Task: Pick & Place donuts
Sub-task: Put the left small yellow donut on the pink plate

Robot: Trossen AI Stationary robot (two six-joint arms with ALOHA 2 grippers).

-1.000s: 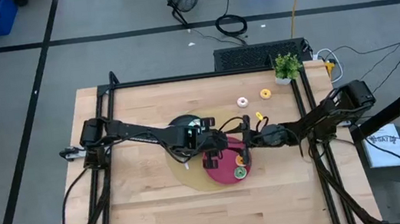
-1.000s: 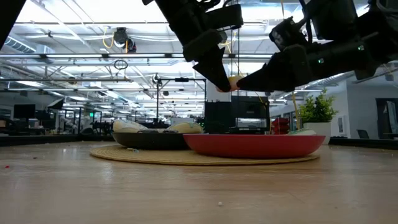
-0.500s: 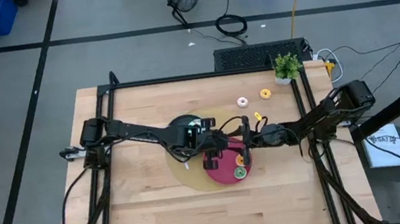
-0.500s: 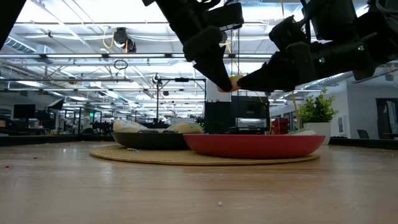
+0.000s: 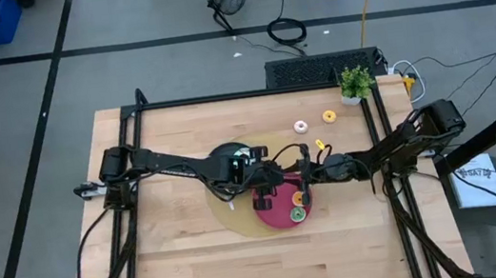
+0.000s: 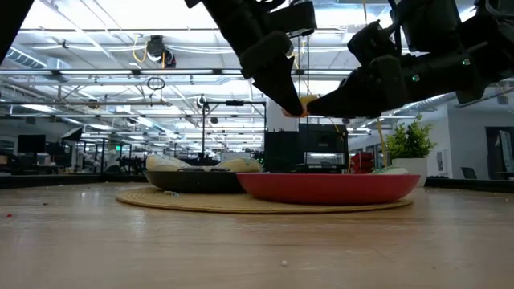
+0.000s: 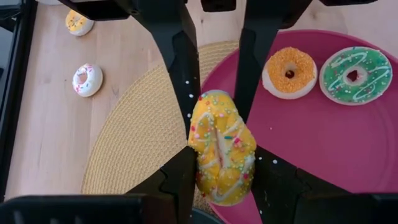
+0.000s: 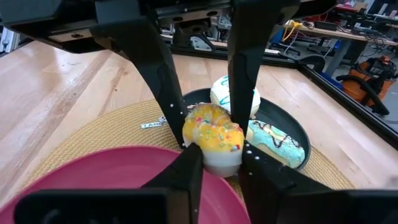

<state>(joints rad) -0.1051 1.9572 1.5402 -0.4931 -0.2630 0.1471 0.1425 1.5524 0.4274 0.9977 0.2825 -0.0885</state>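
Both grippers meet in mid-air above the round red plastic plate (image 5: 281, 209), and both grip the same squashed yellow sprinkled toy donut (image 7: 222, 147). The left gripper (image 7: 217, 171) pinches it from 1 side, the right gripper (image 8: 219, 163) from the opposite side, all 4 fingers closed on it. The donut hangs directly over the plate's far rim, its long axis running along the left fingers. Whichever arm releases first decides the handover.

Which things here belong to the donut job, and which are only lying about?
Job: yellow sprinkled donut, gripped by left gripper and right gripper together; orange donut, green donut on red plate; white-and-teal donut, teal drizzled donut in black plate; white sprinkled donut, yellow-topped donut loose on table.
Lying about: woven mat, potted plant.
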